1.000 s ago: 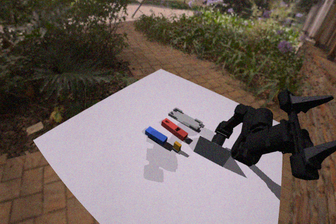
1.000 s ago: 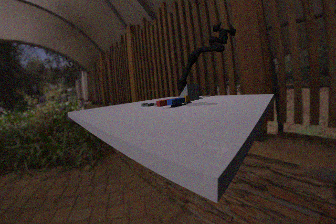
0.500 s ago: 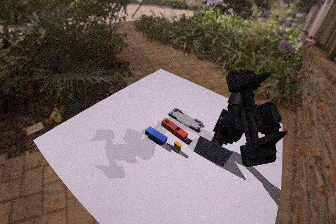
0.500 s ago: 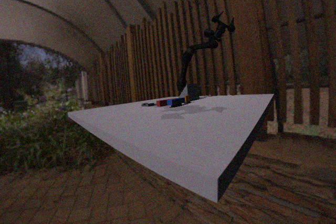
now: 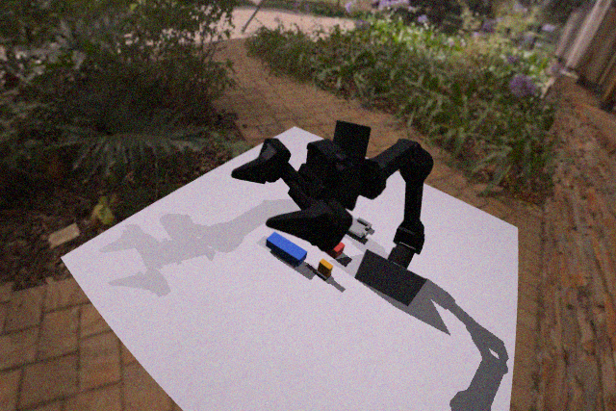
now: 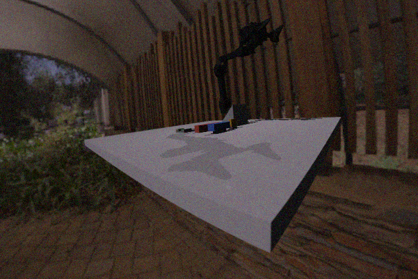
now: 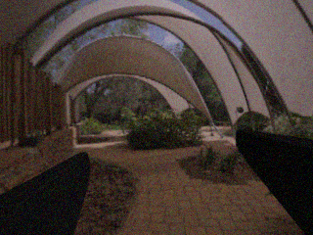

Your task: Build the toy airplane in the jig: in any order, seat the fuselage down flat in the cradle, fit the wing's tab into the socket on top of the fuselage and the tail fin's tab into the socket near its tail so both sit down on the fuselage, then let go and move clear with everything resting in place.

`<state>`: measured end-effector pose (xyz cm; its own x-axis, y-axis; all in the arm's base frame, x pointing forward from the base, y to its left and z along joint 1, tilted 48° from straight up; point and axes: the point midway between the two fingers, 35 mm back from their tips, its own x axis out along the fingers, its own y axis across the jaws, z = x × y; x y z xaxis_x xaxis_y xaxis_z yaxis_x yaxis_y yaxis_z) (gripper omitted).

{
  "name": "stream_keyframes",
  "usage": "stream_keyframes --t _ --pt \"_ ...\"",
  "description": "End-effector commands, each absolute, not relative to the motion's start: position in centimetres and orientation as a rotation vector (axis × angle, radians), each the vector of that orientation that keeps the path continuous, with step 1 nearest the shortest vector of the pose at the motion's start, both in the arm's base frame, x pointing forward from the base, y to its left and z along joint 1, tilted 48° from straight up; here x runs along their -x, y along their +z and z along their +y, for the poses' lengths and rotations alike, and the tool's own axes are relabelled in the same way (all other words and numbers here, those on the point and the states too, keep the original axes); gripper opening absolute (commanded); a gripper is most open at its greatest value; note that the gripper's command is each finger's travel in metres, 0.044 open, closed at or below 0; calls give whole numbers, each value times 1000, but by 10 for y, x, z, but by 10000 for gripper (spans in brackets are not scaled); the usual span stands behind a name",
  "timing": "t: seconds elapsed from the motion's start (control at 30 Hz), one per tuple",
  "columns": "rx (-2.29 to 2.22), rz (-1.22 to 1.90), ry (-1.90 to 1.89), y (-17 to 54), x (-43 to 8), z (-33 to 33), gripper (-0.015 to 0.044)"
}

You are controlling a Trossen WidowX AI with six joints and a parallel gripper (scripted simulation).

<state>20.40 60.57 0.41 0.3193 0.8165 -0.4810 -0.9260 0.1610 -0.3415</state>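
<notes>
- A white table [image 5: 223, 326] [image 6: 253, 174] is set outside, with bricks, bushes and a wooden fence [image 6: 192, 80] around it.
- The gripper [image 5: 249, 198] [image 6: 275, 22] [image 7: 164, 148] is held high over the table. Its two fingers are spread wide, and nothing is held between them.
- The grey jig [image 5: 360, 228] [image 6: 182, 130] is seen on the table, partly hidden by the arm [image 5: 413, 205] [image 6: 221, 90] in the top view.
- The red block [image 5: 338, 249] [image 6: 201, 129], likely the fuselage, is seen beside the jig, not in it. Most of it is covered by the arm from the top.
- The long blue block [image 5: 286, 248] [image 6: 217, 126], likely the wing, is set apart from the red one. The little yellow block [image 5: 325, 268] [image 6: 231, 123], likely the tail fin, is found near one end of the blue one.
- No part looks to be put together yet, so the job seems to be at its start: a first part must be picked up.
- The gripper should be turned down and brought low. If the red block is picked first, it should be gripped by its sides, lifted and laid flat in the jig.
- Care is needed, as the blue block could be bumped by a wide finger.
</notes>
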Motion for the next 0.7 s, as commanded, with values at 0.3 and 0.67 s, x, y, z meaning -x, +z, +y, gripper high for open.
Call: stream_keyframes --t 0.3,0.67 --pt "561 952 558 -34 -313 407 440" --pt "489 1272 -133 -6 -319 220 440"
